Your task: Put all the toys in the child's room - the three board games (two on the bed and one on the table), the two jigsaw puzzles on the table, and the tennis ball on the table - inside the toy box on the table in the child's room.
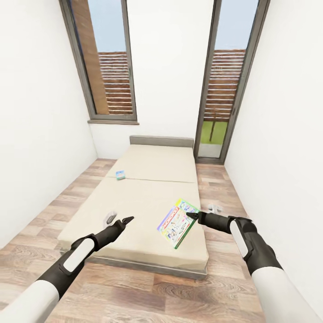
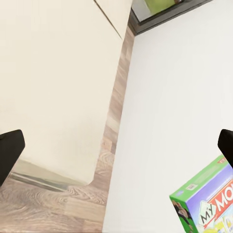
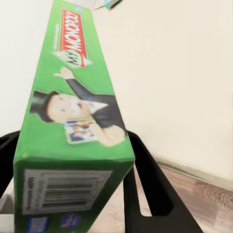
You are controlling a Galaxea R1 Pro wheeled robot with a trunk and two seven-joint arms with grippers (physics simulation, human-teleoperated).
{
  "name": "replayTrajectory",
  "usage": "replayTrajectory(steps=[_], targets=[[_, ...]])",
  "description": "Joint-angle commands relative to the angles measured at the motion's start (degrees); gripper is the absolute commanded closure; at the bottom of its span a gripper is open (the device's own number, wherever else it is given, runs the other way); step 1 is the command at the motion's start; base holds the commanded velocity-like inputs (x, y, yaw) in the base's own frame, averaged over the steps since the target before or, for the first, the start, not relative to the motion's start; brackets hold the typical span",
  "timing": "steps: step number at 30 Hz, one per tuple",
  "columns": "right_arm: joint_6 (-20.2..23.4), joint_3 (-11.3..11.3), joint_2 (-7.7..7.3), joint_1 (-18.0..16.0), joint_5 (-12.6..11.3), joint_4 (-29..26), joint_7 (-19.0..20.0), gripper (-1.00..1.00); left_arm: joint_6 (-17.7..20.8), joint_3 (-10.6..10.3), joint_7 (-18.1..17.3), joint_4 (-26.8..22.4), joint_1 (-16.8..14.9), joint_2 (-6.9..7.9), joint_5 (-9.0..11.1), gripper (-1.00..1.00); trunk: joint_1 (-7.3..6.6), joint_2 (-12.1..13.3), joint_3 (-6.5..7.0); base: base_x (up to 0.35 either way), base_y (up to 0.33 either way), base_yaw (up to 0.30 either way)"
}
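The right gripper [image 1: 194, 216] is clamped on the green-edged Monopoly box [image 1: 178, 223], its dark fingers [image 3: 145, 184] pressed against the box's two broad faces at the end that carries a barcode, as the right wrist view shows. The box is lifted off the bed [image 1: 148, 197], hanging over the mattress's near right part, close to the foot edge. It is tilted: in the head view its printed face is turned up toward the camera, its long axis runs from the gripped upper corner down toward the foot of the bed, and its green edge faces right. In the right wrist view the long green side, with the red "Monopoly" banner and the top-hatted figure, stretches straight away from the gripper toward the head of the bed. The left gripper [image 1: 127, 220] hovers over the near left part of the bed, empty, its jaws spread wide so that just the two dark fingertips [image 2: 9, 150] show at opposite edges of the left wrist view, with a corner of the Monopoly box between them. A small blue game box [image 1: 120, 175] lies flat on the bed's left side, about halfway up, near the seam across the mattress, well apart from both grippers.
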Motion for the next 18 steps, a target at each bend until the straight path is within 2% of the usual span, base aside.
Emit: replayTrajectory(steps=[1,18], targets=[[0.42,-0.11,0.01,-0.04,-0.35,-0.05,0.14,1.00,0.11,-0.20,-0.05,0.02,-0.08,0.05,0.41,-1.00,0.04,-0.12,-0.08,0.000,0.000,0.267],[0.42,-0.11,0.00,-0.04,-0.35,-0.05,0.17,1.00,0.24,-0.27,-0.02,0.00,-0.08,0.06,0.41,-1.00,0.04,-0.12,0.61,0.000,0.000,0.258]])
